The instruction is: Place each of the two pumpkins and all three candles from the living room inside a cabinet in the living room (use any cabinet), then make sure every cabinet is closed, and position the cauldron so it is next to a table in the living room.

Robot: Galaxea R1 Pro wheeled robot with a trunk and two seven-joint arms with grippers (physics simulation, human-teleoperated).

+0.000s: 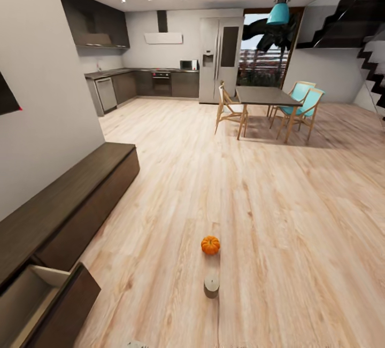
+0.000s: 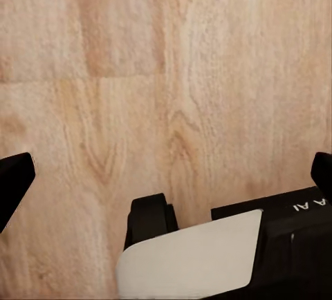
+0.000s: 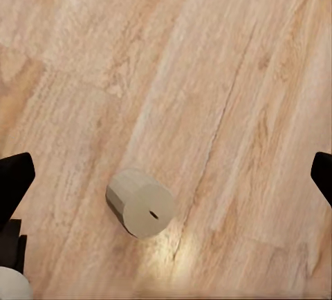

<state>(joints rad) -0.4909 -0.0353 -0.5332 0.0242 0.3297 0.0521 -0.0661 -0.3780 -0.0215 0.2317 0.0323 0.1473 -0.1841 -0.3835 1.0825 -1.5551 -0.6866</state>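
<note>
Nearest the robot, a short beige cylindrical candle (image 1: 212,286) stands upright on the pale wood-plank floor (image 1: 278,219), with the right gripper (image 3: 166,175) spread wide above it, empty, apparently lining up a grasp; the left gripper (image 2: 166,175) is likewise released over bare planks. Just beyond sits a small orange ribbed pumpkin (image 1: 210,245). Leftward, the long dark-brown wooden cabinet (image 1: 80,193) has its near drawer (image 1: 37,294) pulled out, presumably to receive them.

Pale matt wood-grain floor (image 1: 256,203); dark-brown matt wooden cabinet (image 1: 75,193) at left (paler drawer inside); smooth orange pumpkin (image 1: 210,245); waxy beige candle (image 3: 140,203).
</note>
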